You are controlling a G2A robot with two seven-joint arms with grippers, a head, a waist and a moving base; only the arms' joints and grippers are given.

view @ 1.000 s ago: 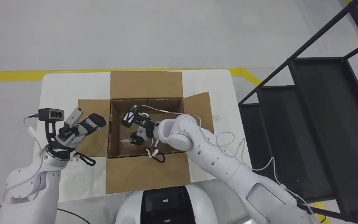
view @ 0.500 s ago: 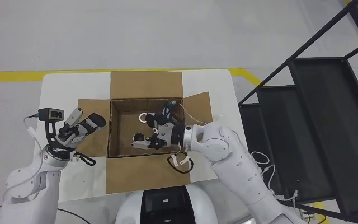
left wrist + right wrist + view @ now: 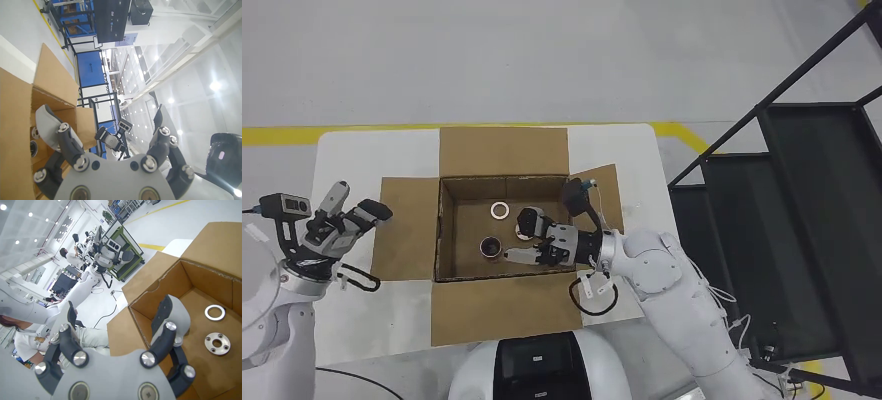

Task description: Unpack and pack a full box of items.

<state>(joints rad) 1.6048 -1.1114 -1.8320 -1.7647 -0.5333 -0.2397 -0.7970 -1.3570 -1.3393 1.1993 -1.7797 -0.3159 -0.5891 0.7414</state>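
Open cardboard box (image 3: 504, 150) sits mid-bench (image 3: 362, 150), all four flaps folded out flat; the far flap reaches the bench's far edge and the near flap its near edge. Two metal parts lie flat on the box floor, both near its middle: a thin flat ring (image 3: 499, 210) farther back and a round flange (image 3: 489, 245) with a centre hole and small bolt holes closer to the near wall. They are apart, not touching each other or the walls. The right pincer (image 3: 520, 238) is above the box, roughly at its middle, jaws spread wide and holding nothing. The ring lies just to its left, the flange partly under its far finger, with no contact visible. From the right wrist the ring (image 3: 215, 312) and flange (image 3: 217, 344) lie beyond the pincer (image 3: 119, 308), off to one side of the padded finger (image 3: 170, 313) and not between the jaws. The left pincer (image 3: 342, 215) is outside the box, over the bench's left edge, just past the left flap, well apart from both parts. Its jaws (image 3: 105, 121) are apart and empty too, pointing up and away from the bench.
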